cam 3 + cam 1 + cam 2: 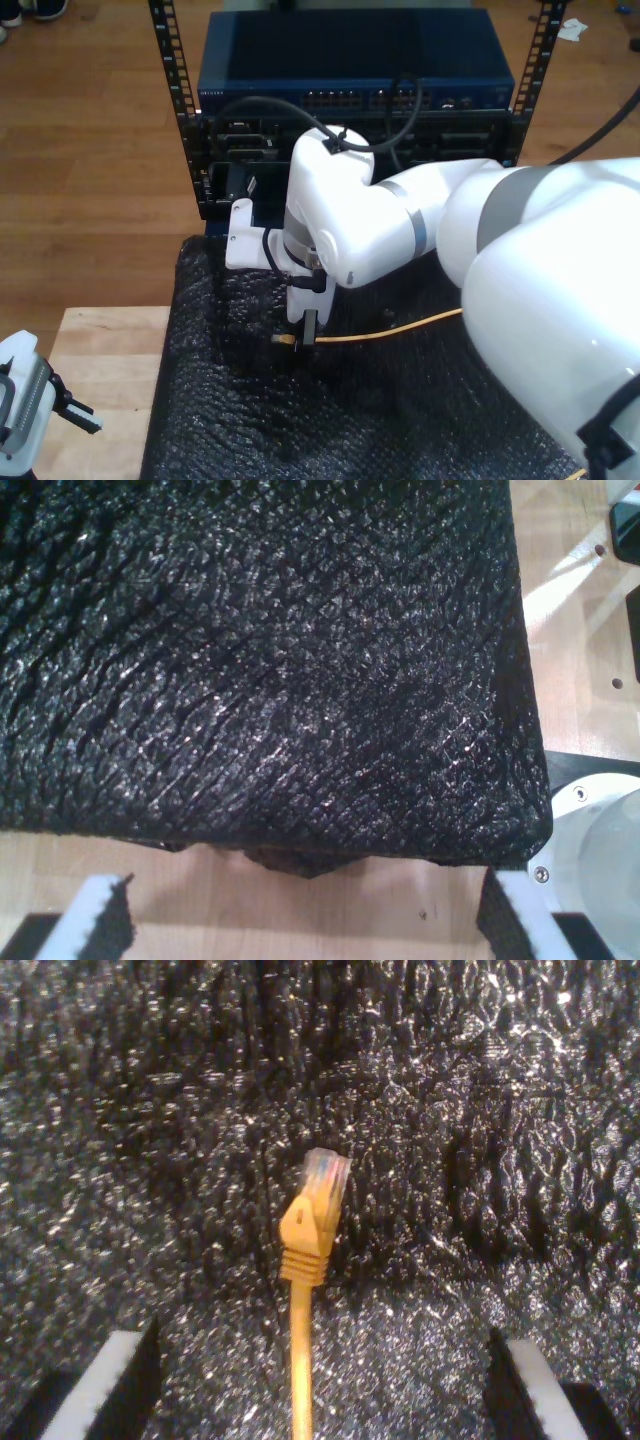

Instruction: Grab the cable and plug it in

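A black bubble-textured mat (300, 420) is spread over a light wooden tabletop (100, 350). Behind the mat, a metal rack (175, 110) is seen on the wooden floor (80, 150), with a blue network switch (350, 70) mounted in it.

Glossy white rounded arm (380, 220) with grey joint bands, black cables, white-padded black tool fingers (100, 1390).

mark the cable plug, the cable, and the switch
plug (326, 1175), second wrist view, clear tip.
cable (400, 331), exterior view, mid-run on the black mat.
switch (350, 62), exterior view, blue top panel.
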